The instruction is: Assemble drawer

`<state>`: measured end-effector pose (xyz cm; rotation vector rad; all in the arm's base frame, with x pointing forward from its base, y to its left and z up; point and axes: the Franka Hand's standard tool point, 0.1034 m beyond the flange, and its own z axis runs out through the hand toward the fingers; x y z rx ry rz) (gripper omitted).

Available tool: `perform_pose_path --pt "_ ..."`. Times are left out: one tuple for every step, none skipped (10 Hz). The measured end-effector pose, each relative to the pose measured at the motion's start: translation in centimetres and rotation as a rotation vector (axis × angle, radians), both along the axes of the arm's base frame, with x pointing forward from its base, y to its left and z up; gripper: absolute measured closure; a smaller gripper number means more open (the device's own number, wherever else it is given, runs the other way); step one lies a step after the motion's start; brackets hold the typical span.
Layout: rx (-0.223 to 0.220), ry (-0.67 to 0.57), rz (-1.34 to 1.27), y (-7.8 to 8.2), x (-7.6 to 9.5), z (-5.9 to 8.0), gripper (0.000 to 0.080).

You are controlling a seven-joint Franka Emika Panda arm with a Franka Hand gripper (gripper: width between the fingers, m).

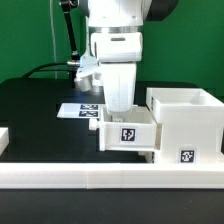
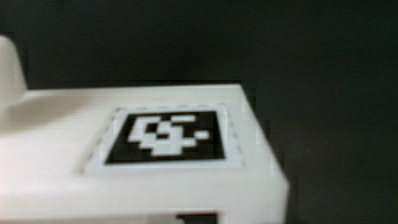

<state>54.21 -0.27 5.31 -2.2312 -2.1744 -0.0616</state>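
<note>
A small white drawer tray (image 1: 128, 133) with a tag on its near face sits against the exterior view's left side of the large white housing (image 1: 188, 120). My gripper (image 1: 119, 106) comes straight down onto the tray's far wall and is shut on it. The tray hides the fingertips. In the wrist view the tray (image 2: 143, 160) fills the lower left of the frame very close up, with a blurred tag on it; no fingers show there. The second tray is not clearly in view.
The marker board (image 1: 78, 108) lies on the black table behind the tray. A long low white border bar (image 1: 100, 176) runs along the front. Another white piece (image 1: 4, 137) shows at the exterior view's left edge.
</note>
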Motion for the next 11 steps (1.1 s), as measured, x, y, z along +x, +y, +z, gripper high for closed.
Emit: perform_pose_path --pt "-0.001 0.001 -0.003 0.01 0.05 0.19 0.0758" --pt "-0.002 -0.001 -0.006 0.07 0.21 0.45 0.0758" --pt "-0.002 -0.003 -0.005 0.30 0.33 0.57 0.0758" --pt "-0.001 -0.005 -0.010 0.52 0.48 0.64 0.0758" --pt "0.000 -0.006 -0.012 0.56 0.58 0.63 0.0758" --pt "0.000 -0.002 -0.014 0.47 0.47 0.46 0.0758" --pt "0.000 -0.002 -0.014 0.47 0.45 0.43 0.0758" --pt "0.000 -0.001 -0.014 0.46 0.43 0.37 0.0758" --pt "0.001 0.000 -0.014 0.47 0.41 0.34 0.0758" --pt "0.001 0.000 -0.011 0.66 0.40 0.36 0.0758" --pt "0.002 0.001 -0.007 0.89 0.34 0.33 0.0758"
